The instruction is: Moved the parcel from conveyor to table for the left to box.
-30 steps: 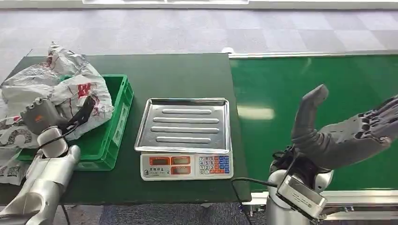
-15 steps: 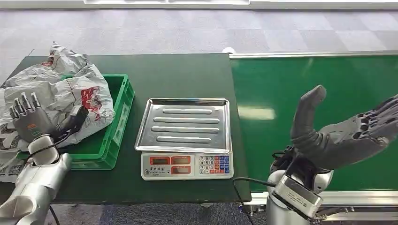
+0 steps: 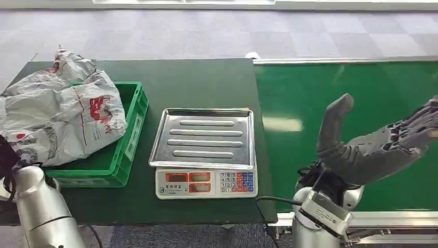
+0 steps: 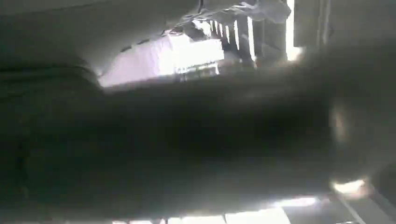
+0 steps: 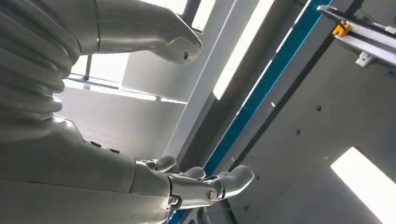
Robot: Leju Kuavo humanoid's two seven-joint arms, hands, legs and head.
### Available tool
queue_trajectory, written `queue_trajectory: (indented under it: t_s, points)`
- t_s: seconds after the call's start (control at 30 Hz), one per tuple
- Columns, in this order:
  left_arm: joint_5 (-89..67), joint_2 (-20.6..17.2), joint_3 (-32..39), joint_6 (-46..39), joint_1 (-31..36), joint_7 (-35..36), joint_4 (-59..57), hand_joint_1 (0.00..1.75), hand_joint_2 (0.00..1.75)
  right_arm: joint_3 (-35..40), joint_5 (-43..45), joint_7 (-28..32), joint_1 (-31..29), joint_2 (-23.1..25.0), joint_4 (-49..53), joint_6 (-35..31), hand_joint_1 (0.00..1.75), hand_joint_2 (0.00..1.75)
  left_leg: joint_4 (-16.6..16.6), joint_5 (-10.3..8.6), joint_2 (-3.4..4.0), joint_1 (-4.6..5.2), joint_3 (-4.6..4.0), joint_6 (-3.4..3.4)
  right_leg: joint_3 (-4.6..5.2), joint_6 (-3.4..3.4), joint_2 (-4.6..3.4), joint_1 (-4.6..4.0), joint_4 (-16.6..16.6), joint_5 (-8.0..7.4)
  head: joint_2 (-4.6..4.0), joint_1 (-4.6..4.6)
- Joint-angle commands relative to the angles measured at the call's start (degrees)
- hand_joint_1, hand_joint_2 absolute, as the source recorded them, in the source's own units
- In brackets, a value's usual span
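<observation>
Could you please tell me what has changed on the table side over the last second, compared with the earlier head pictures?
The left robot hand, which lay on the grey parcel in the green crate, opened, lifted off and pulled back toward the robot; now just its silver forearm shows at the table's near corner. The parcel stayed in the crate. The scale and the raised, open right robot hand over the conveyor kept their places.

Even overhead light in the head view; the left wrist view dark and smeared.
A pale glare patch lies on the conveyor belt and soft sheen on the scale's steel tray. The left wrist view is blurred, mostly black. In the right wrist view, ceiling light panels blow out white.
</observation>
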State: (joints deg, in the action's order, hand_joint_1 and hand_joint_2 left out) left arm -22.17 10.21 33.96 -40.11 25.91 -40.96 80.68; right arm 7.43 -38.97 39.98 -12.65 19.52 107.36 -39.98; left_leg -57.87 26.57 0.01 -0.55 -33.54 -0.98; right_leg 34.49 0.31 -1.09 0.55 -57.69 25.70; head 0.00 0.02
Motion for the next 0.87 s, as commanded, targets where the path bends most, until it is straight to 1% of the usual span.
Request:
queue_trajectory:
  t_s: [0.03,0.07,0.1,0.13,0.17,0.2,0.23,0.27,0.3,0.33,0.37,0.4,0.43,0.47,0.5,0.53,0.6,0.63,0.67,0.7,0.77,0.8,0.87]
  points:
    - [20.71,1.31,-29.48,14.13,-9.88,5.14,15.04,0.00,1.75,1.58,5.38,0.02,3.56,0.48,-2.15,-0.02,0.00,1.75,0.14,-0.07,-0.37,-0.06,0.12,0.06,-0.32,0.01,0.47,-0.09,0.22,0.03,0.00,-0.02]
    - [25.72,-0.12,-32.85,24.98,-10.90,8.96,15.61,0.00,1.75,3.21,6.62,0.02,3.37,0.48,-3.60,-0.02,0.00,1.75,0.19,-0.07,-0.38,-0.05,0.19,0.07,-0.37,0.00,0.54,-0.07,0.25,0.04,0.00,-0.02]
    - [27.62,-0.32,-35.10,29.96,-11.76,9.26,15.97,0.00,1.75,5.40,8.51,0.02,3.60,0.48,-5.17,-0.02,0.00,1.75,0.17,-0.07,-0.30,-0.05,0.16,0.06,-0.33,0.00,0.46,-0.08,0.24,0.02,0.00,0.00]
    - [28.54,0.13,-36.37,32.48,-12.53,9.16,16.10,0.00,1.75,5.80,9.40,0.02,3.56,0.48,-5.79,-0.02,0.00,1.75,0.19,-0.08,-0.26,-0.04,0.16,0.04,-0.33,0.00,0.42,-0.06,0.22,0.01,0.00,0.00]
    - [28.54,0.13,-36.37,32.48,-12.53,9.16,16.10,0.00,1.75,5.80,9.40,0.02,3.56,0.48,-5.79,-0.02,0.00,1.75,0.15,-0.03,-0.09,-0.01,0.17,0.03,-0.27,0.00,0.23,-0.02,0.17,0.00,0.00,0.00]
    - [28.84,1.10,-37.66,34.78,-13.72,8.17,16.18,0.00,1.75,7.26,10.40,0.02,3.38,0.48,-7.35,-0.02,0.00,1.75,0.24,-0.05,-0.10,0.01,0.25,0.03,-0.34,-0.01,0.25,-0.01,0.22,0.00,0.00,0.00]
    - [29.63,0.92,-38.86,36.79,-14.33,8.02,16.26,0.00,1.75,7.53,10.95,0.02,3.19,0.48,-8.22,-0.02,0.00,1.75,0.28,-0.07,-0.13,-0.02,0.29,0.03,-0.41,-0.02,0.30,-0.04,0.29,-0.02,0.00,0.00]
    - [29.63,0.92,-38.86,36.79,-14.33,8.02,16.26,0.00,1.75,7.53,10.95,0.02,3.19,0.48,-8.22,-0.02,0.00,1.75,0.11,-0.01,-0.06,-0.02,0.16,0.00,-0.26,-0.01,0.15,-0.02,0.12,-0.01,0.00,0.00]
    - [30.51,0.33,-40.74,40.29,-15.31,7.73,16.45,0.00,1.75,9.12,12.10,0.02,2.93,0.40,-10.80,-0.02,0.00,1.75,0.17,-0.02,-0.06,0.01,0.20,0.02,-0.29,0.00,0.16,0.00,0.16,-0.01,0.00,-0.02]
    - [30.73,0.11,-41.50,42.02,-15.89,7.26,16.57,0.00,1.75,10.36,14.00,0.02,2.44,-0.66,-12.42,-0.02,0.00,1.75,0.27,-0.03,-0.07,0.02,0.27,0.03,-0.37,-0.01,0.20,0.01,0.24,-0.01,0.00,0.02]
    - [34.08,0.03,-43.66,49.87,-17.32,5.73,16.69,0.00,1.75,13.45,19.59,0.02,1.13,-3.62,-16.37,-0.02,0.00,1.75,0.23,0.00,0.05,-0.01,0.30,0.00,-0.36,-0.01,0.04,-0.02,0.22,-0.02,0.00,-0.02]
    - [34.55,0.48,-45.07,53.93,-18.20,4.93,16.37,0.00,1.75,14.06,20.41,0.02,0.92,-4.60,-17.99,-0.02,0.00,1.75,0.28,-0.01,0.05,-0.01,0.36,0.00,-0.41,-0.02,0.06,-0.02,0.26,-0.03,0.00,0.00]
    - [36.28,0.84,-47.62,58.62,-19.30,3.71,15.62,0.00,1.75,14.35,23.80,-0.31,1.61,-5.70,-18.16,1.59,0.00,1.75,0.21,-0.01,0.02,-0.03,0.29,0.00,-0.36,-0.01,0.06,-0.03,0.22,-0.04,0.00,-0.02]
    - [34.97,1.01,-49.41,60.90,-20.16,1.14,15.09,0.00,1.75,14.09,23.83,-0.10,2.16,-6.48,-18.17,2.05,0.00,1.75,0.31,-0.03,-0.02,-0.03,0.38,0.01,-0.47,-0.01,0.12,-0.04,0.32,-0.04,0.00,0.00]
    - [34.48,1.34,-49.89,61.16,-20.49,0.96,15.10,0.00,1.75,13.79,24.06,-0.03,2.47,-6.75,-17.97,2.36,0.00,1.75,0.22,-0.03,-0.14,-0.01,0.27,0.02,-0.40,0.01,0.22,-0.02,0.23,0.00,0.00,0.00]
    - [34.48,1.34,-49.89,61.16,-20.49,0.96,15.10,0.00,1.75,13.79,24.06,-0.03,2.47,-6.75,-17.97,2.36,0.00,1.75,0.32,-0.05,-0.22,-0.03,0.37,0.05,-0.55,0.00,0.33,-0.05,0.36,0.00,0.00,-0.02]
    - [30.66,1.77,-50.29,63.02,-21.42,0.96,17.10,0.00,1.75,12.54,23.73,-0.20,3.44,-6.87,-17.31,3.16,0.00,1.75,0.12,0.00,-0.18,-0.03,0.14,0.02,-0.29,0.00,0.24,-0.04,0.16,0.03,0.00,0.00]
    - [29.05,1.99,-50.19,62.93,-21.65,0.96,17.50,0.00,1.75,12.18,23.58,-0.28,3.56,-6.82,-17.34,3.46,0.00,1.75,0.18,0.00,-0.22,-0.03,0.19,0.04,-0.37,0.01,0.29,-0.04,0.22,0.03,0.00,-0.02]
    - [28.33,2.12,-50.18,62.85,-21.75,0.96,17.53,0.00,1.75,11.96,23.44,-0.27,3.62,-6.76,-17.38,3.48,0.00,1.75,0.10,0.01,-0.18,-0.02,0.07,0.03,-0.22,0.00,0.20,-0.02,0.12,0.02,0.00,0.00]
    - [28.33,2.12,-50.18,62.85,-21.75,0.96,17.53,0.00,1.75,11.96,23.44,-0.27,3.62,-6.76,-17.38,3.48,0.00,1.75,0.18,0.01,-0.19,-0.01,0.20,0.06,-0.35,0.01,0.25,-0.03,0.21,0.02,0.00,-0.02]
    - [27.71,2.16,-50.10,62.85,-21.68,0.96,17.66,0.00,1.75,11.70,22.95,-0.22,3.59,-6.82,-17.68,3.35,0.00,1.75,0.13,0.02,-0.19,0.00,0.10,0.06,-0.24,0.04,0.23,-0.01,0.14,0.05,0.00,0.00]
    - [27.92,2.78,-49.47,63.49,-21.94,0.96,17.76,0.00,1.75,11.23,22.22,-0.36,3.68,-6.82,-17.99,3.20,0.00,1.75,0.19,0.00,-0.25,0.00,0.18,0.08,-0.35,0.05,0.31,-0.01,0.20,0.05,0.00,-0.02]
    - [27.84,2.81,-49.11,63.41,-22.35,0.96,17.26,0.00,1.75,10.51,21.92,-0.20,4.04,-6.76,-17.89,3.31,0.00,1.75,0.10,0.02,-0.18,-0.01,0.08,0.05,-0.21,0.04,0.22,-0.01,0.11,0.05,0.00,-0.02]
